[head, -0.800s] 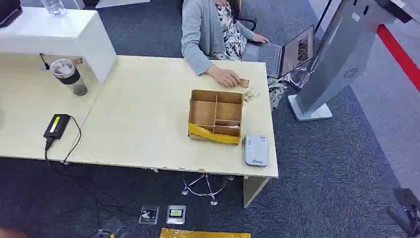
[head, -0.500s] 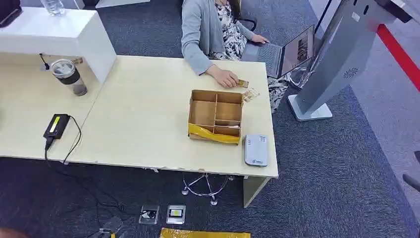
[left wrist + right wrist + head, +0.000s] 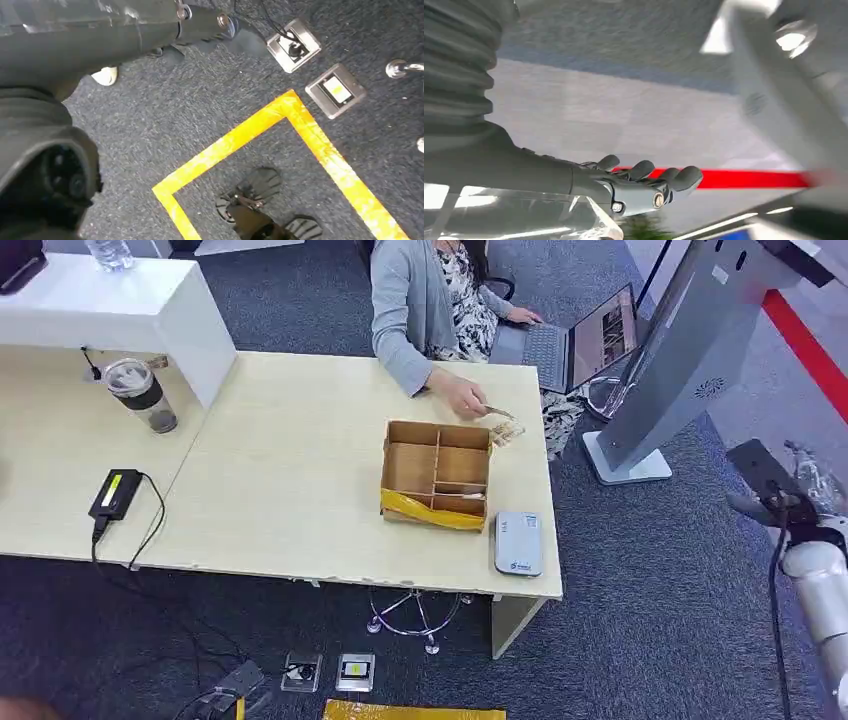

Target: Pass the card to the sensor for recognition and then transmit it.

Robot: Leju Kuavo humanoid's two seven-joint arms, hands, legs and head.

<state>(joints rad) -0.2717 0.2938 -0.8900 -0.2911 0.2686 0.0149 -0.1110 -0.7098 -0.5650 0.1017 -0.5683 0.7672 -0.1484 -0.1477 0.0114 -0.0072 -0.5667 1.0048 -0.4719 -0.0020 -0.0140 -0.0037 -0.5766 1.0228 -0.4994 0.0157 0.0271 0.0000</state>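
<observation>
Card (image 3: 500, 412): pinched in person's hand (image 3: 462, 396) above counter (image 3: 290, 490).
Right robot hand (image 3: 644, 187): empty, fingers slightly curled.
Left robot hand (image 3: 45, 175): state unclear.

Centre frame, the divided box (image 3: 436, 476) sits on the desk (image 3: 280, 500); the card reader (image 3: 517, 542) lies lower right of it, the cup (image 3: 141, 395) upper left.

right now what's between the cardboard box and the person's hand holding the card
Bare tabletop, in the head view. The hand lifts the card just beyond the cardboard box.

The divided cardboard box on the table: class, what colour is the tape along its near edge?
Yellow tape on the box, clearest in the head view.
</observation>
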